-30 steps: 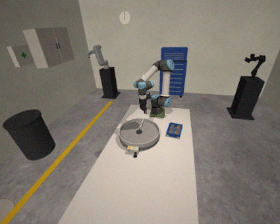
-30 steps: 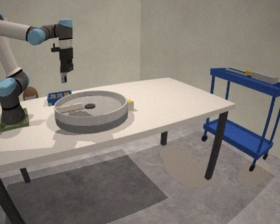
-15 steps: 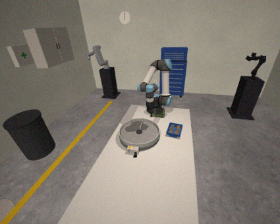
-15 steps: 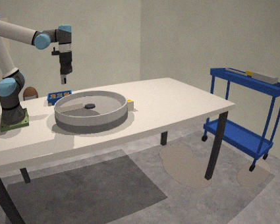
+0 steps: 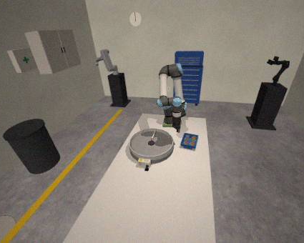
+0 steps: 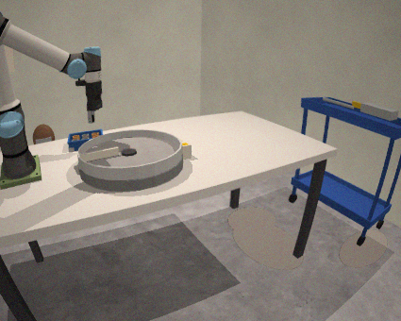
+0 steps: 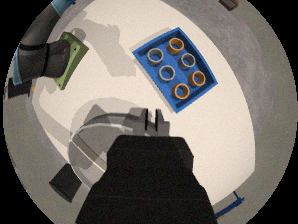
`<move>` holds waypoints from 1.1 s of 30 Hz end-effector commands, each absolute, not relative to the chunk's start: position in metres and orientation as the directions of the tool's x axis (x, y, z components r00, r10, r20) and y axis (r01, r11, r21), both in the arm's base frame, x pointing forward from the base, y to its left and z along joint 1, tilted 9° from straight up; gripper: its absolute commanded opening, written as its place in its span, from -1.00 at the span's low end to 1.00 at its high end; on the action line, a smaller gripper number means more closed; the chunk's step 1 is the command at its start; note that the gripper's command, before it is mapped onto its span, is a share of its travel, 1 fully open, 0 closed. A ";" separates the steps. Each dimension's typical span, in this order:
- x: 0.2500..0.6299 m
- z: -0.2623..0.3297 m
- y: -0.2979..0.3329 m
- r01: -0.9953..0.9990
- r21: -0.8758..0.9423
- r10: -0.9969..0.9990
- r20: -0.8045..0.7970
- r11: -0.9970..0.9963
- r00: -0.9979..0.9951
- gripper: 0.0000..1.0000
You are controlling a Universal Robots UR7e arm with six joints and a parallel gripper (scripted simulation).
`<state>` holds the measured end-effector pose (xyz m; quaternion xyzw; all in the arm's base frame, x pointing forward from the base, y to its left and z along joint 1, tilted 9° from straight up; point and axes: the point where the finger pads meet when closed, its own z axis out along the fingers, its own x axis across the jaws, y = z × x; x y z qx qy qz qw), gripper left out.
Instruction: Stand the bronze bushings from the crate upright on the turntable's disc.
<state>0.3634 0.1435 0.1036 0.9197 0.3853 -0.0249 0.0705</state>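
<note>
The blue crate [image 7: 174, 68] holds three bronze bushings [image 7: 176, 44] [image 7: 196, 78] [image 7: 180, 91] and three steel bushings [image 7: 166, 74]. It stands on the table beside the turntable and also shows in the top and exterior views [image 5: 189, 140] [image 6: 84, 137]. The grey turntable disc [image 5: 152, 144] [image 6: 129, 156] has a dark hub [image 5: 151, 143] [image 6: 128, 152] and a pale bar on it; no bushing stands on it. My gripper [image 7: 151, 115] [image 5: 177, 130] [image 6: 91, 119] hangs well above the table between the turntable rim and the crate. Its fingers stand a narrow gap apart with nothing between them.
The arm's green base plate [image 6: 20, 176] sits at the table's back end. A small pale control box [image 5: 144, 161] sits at the turntable's front. A blue cart [image 6: 359, 160] stands off the table. A brown object [image 6: 43, 133] lies behind the crate.
</note>
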 end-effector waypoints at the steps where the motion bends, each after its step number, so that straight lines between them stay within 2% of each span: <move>1: 0.375 0.084 0.177 0.709 0.119 0.701 -0.107 -0.695 0.705 -0.28; 9: 0.379 0.069 0.206 0.709 0.119 0.701 -0.107 -0.695 0.705 -0.28; 33: 0.379 0.069 0.207 0.709 0.119 0.701 -0.107 -0.695 0.705 -0.28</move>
